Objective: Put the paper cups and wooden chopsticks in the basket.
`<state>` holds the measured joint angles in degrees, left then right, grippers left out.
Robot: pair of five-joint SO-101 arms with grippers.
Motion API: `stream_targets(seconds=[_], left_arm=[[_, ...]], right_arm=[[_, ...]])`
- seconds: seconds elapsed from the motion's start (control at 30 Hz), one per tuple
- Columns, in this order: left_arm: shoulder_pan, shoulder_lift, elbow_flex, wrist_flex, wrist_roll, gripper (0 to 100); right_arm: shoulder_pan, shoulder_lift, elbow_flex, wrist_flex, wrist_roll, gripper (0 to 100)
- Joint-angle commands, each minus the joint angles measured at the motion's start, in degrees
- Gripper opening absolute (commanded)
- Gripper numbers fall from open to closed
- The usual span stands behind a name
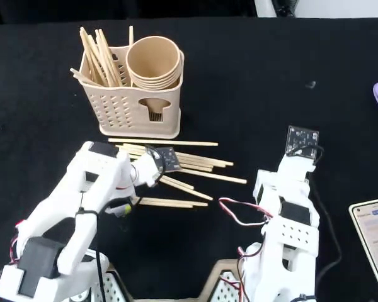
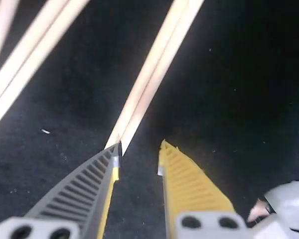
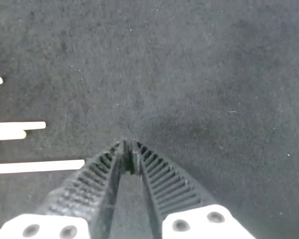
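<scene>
With the paper cups (image 1: 153, 60) already stacked in the basket (image 1: 123, 113), the step in hand seems to be gathering the loose chopsticks (image 1: 189, 165) off the table (image 1: 271, 75): the left gripper (image 2: 139, 145), fingers spread low at one pair's end, should next straddle it and close, while the right gripper (image 3: 128, 147) has its fingers pressed together, and the phone (image 1: 373, 233) shows print too small to read.

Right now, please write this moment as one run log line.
left gripper: open at chopsticks | right gripper: shut above table | cups: in basket
</scene>
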<state>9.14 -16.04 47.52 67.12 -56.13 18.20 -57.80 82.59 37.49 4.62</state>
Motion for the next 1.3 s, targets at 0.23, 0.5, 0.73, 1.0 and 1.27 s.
stream_targets(seconds=[0.23,0.5,0.73,1.0,1.27], left_arm=[[-0.04,-2.46,4.79,-11.43,-0.35,14],[0.04,-2.73,-2.07,0.62,-0.70,14],[-1.36,-2.20,-4.53,-0.97,-0.35,22],[-3.12,1.85,-2.24,-8.18,-0.70,22],[-3.56,10.37,-2.95,-11.87,-0.70,22]], right_arm=[[-0.70,-1.36,-0.13,-1.23,0.09,1.1],[-0.70,-1.36,-0.13,-1.23,0.09,1.1],[-0.70,-1.36,-0.13,-1.23,0.09,1.1],[-0.70,-1.36,-0.04,-1.23,0.09,1.1],[-0.70,-1.36,-0.04,-1.23,0.09,1.1]])
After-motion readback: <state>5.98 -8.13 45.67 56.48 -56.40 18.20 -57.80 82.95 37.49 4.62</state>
